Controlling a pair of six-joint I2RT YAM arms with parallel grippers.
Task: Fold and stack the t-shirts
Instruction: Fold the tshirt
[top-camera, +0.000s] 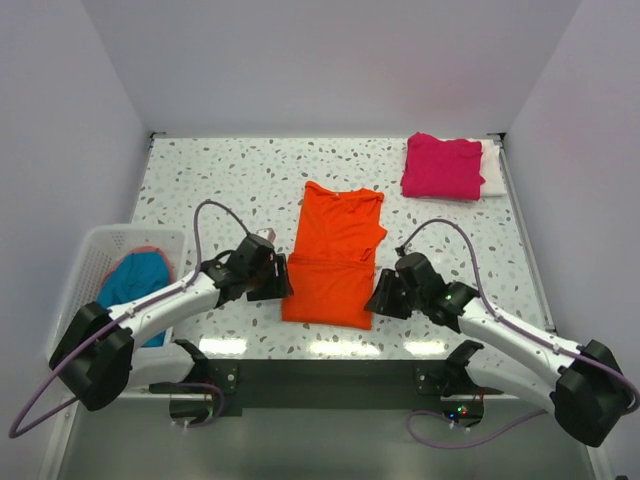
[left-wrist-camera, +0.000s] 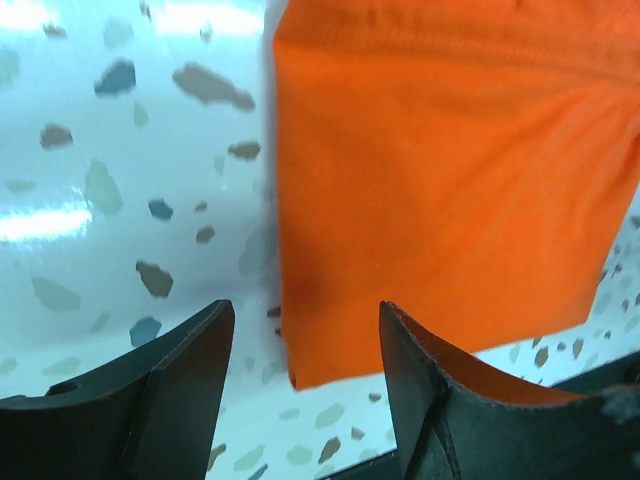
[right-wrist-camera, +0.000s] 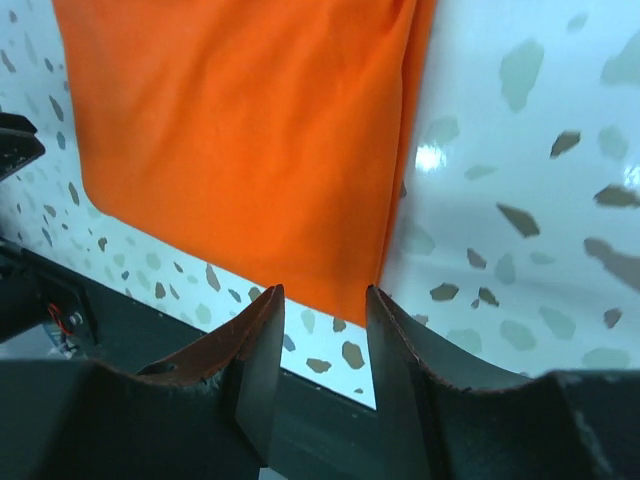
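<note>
Orange t-shirt (top-camera: 335, 265) lies half folded; left gripper (top-camera: 283, 278) at its 8 o'clock and right gripper (top-camera: 375, 297) at 4 are spread and empty, and probably must next pinch its edges for another fold.

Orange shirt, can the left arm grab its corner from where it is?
Probably yes. The left arm has its open jaws right at the near left corner of the orange shirt, which lies on the table. Nothing sits between them, so the corner looks free to pinch.
</note>
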